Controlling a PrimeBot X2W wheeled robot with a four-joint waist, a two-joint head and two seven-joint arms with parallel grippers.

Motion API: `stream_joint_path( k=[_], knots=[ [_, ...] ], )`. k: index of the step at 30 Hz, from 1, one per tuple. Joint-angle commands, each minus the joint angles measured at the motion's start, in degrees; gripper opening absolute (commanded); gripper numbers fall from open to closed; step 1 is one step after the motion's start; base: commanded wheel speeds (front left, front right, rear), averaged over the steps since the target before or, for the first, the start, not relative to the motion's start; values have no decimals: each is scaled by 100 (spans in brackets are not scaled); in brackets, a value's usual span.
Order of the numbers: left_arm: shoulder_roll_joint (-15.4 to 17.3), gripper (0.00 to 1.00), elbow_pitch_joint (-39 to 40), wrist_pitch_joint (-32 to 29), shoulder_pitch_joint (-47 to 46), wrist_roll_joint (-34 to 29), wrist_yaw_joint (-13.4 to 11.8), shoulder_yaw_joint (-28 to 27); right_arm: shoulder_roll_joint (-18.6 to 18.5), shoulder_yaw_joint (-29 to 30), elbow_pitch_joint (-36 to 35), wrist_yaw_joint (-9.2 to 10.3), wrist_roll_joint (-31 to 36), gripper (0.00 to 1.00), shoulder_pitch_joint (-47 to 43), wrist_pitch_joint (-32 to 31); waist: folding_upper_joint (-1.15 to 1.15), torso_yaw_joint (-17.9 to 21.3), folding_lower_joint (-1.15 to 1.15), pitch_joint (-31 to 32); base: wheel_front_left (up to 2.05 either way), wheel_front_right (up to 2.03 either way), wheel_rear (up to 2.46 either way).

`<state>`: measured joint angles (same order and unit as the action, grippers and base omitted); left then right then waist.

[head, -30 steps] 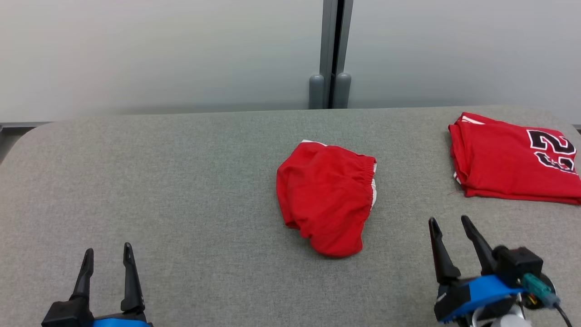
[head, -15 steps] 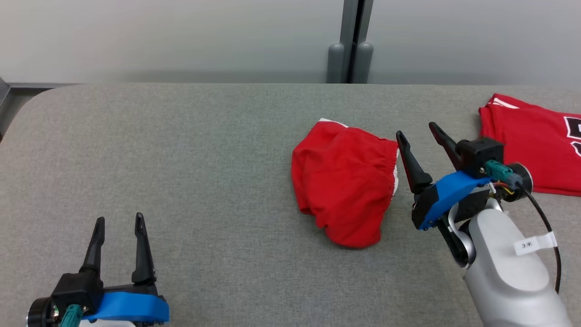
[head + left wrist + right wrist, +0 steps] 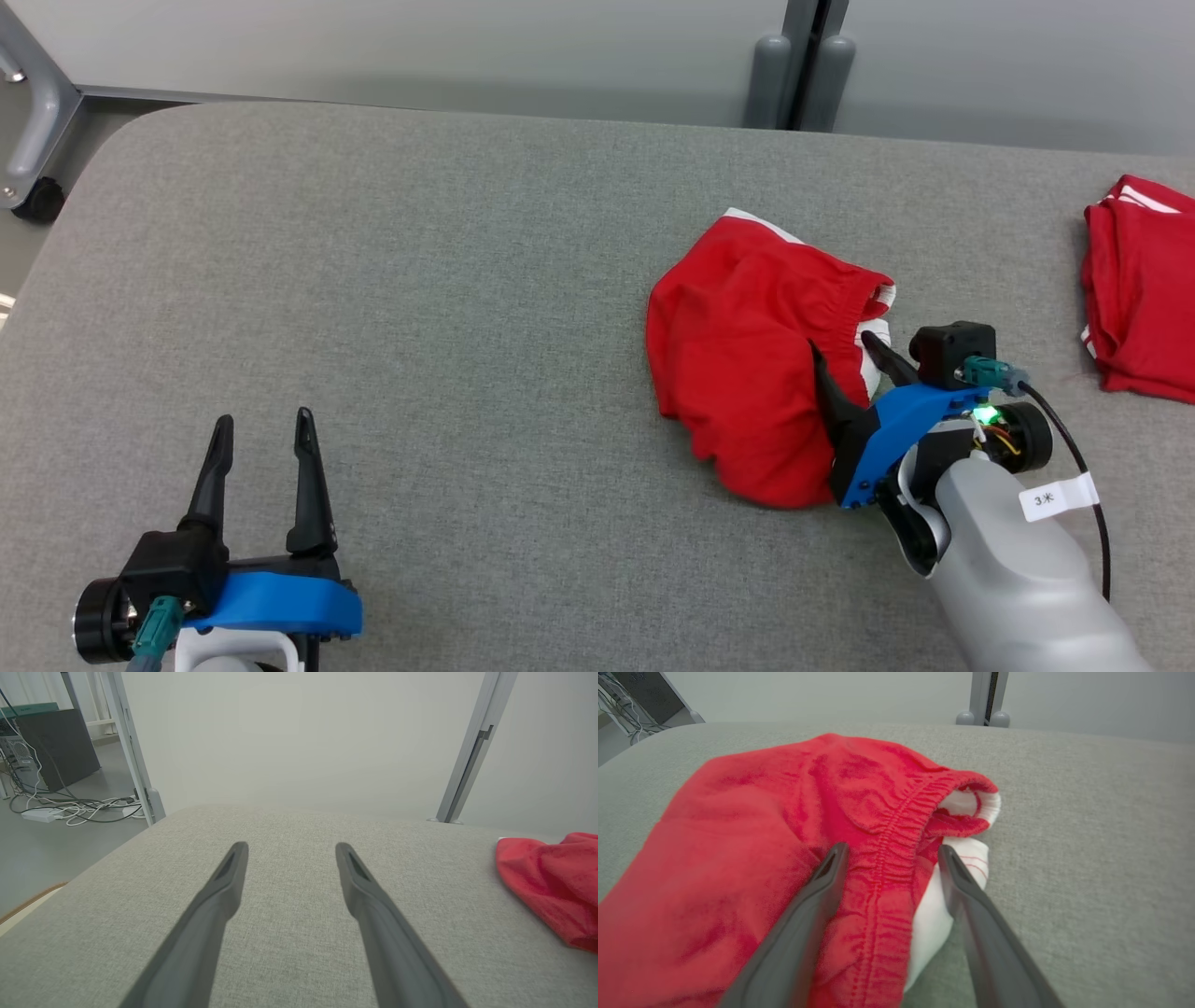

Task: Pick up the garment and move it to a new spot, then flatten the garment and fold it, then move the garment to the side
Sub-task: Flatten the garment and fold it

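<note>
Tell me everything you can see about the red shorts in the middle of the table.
The shorts are red, soft-looking fabric, with a gathered elastic waistband and white trim showing at the opening. They lie crumpled in a loose heap on the grey table, not flattened. The open right gripper straddles the waistband, one finger over the red cloth and one by the white part; whether it touches is unclear.
</note>
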<state>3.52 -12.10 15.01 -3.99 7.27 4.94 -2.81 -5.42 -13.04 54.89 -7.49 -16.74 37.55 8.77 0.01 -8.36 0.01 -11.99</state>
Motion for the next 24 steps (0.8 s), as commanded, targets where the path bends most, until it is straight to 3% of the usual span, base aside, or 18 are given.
stream_joint_path(
  k=[1, 2, 3, 8, 13, 20, 24],
  knots=[
    [-2, 100, -14, 22, -71, -33, 7, 23, 32, -60, 43, -1, -38, 100, 116, 62, -1, -22, -1, -14, 0, 0, 0],
    [-6, 100, -16, 22, -95, -24, 7, 34, 45, -135, 61, -1, -102, 34, 163, 147, -1, -32, -1, -15, 0, 0, 0],
    [-12, 100, -20, 23, -116, -21, 12, 41, 54, -199, 70, -1, -182, 0, 198, 236, -1, -37, -1, -15, 0, 0, 0],
    [-31, 100, -83, 23, -99, 2, 41, 33, 21, -511, 77, -1, -354, 0, 305, 521, -1, -20, -1, 87, 0, 0, 0],
    [-40, 100, -91, 23, -22, 19, 56, -59, 121, -986, -389, -1, -516, 0, 377, 629, -1, 32, -1, 222, 0, 0, 0],
    [-54, 100, -70, 22, -18, 46, 98, -69, 246, -2126, -1152, -1, -737, 0, 289, 647, -1, -43, -1, 306, 0, 0, 0],
    [-58, 100, -44, 23, -27, 75, 104, -22, 249, -3086, -1606, -1, -1194, 0, 111, 595, -1, -140, -1, 266, 0, 0, 0]
  ],
)
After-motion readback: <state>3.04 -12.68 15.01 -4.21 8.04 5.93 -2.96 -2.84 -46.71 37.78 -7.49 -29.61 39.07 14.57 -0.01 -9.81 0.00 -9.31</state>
